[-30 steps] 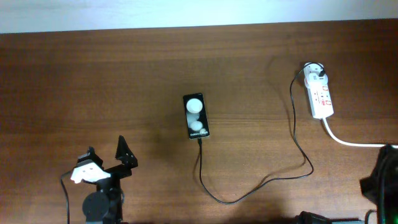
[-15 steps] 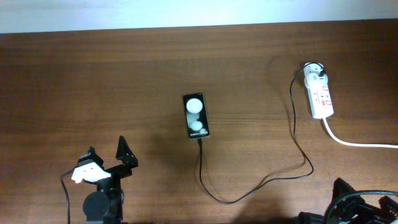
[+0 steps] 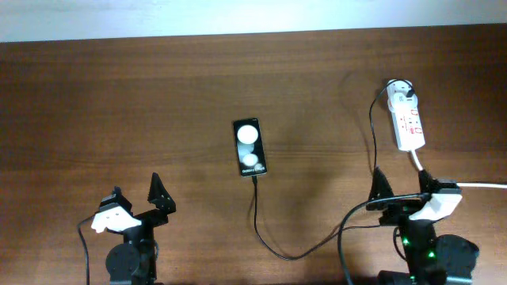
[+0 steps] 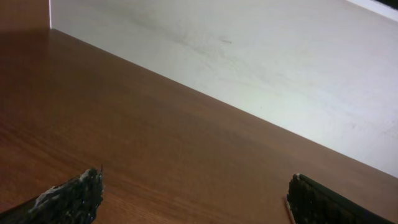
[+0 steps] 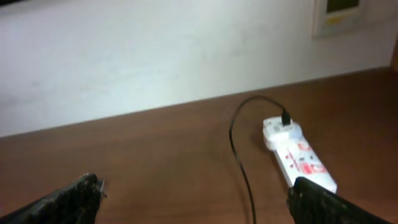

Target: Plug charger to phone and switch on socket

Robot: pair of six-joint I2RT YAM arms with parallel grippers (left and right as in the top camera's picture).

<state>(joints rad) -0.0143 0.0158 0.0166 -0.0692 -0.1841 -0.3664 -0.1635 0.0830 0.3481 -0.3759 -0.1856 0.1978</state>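
Left claw (image 3: 135, 192) and right claw (image 3: 402, 184) are gaping wide, gripping nothing; the phone (image 3: 249, 147) is lying centre table (image 3: 119, 95), the charger (image 3: 255, 214) seemingly reaching its near end, the socket (image 3: 408, 119) sitting far right

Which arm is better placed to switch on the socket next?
Right. The right gripper, open, sits near the socket with its wrist camera facing it; the left gripper is far across the table, beyond the phone.

Found open worktop (image 3: 119, 103) along far edge and across left half. Noted phone (image 3: 249, 148) blocking centre, charger (image 3: 256, 207) looping toward near edge, then up to socket (image 3: 405, 119) by right edge.
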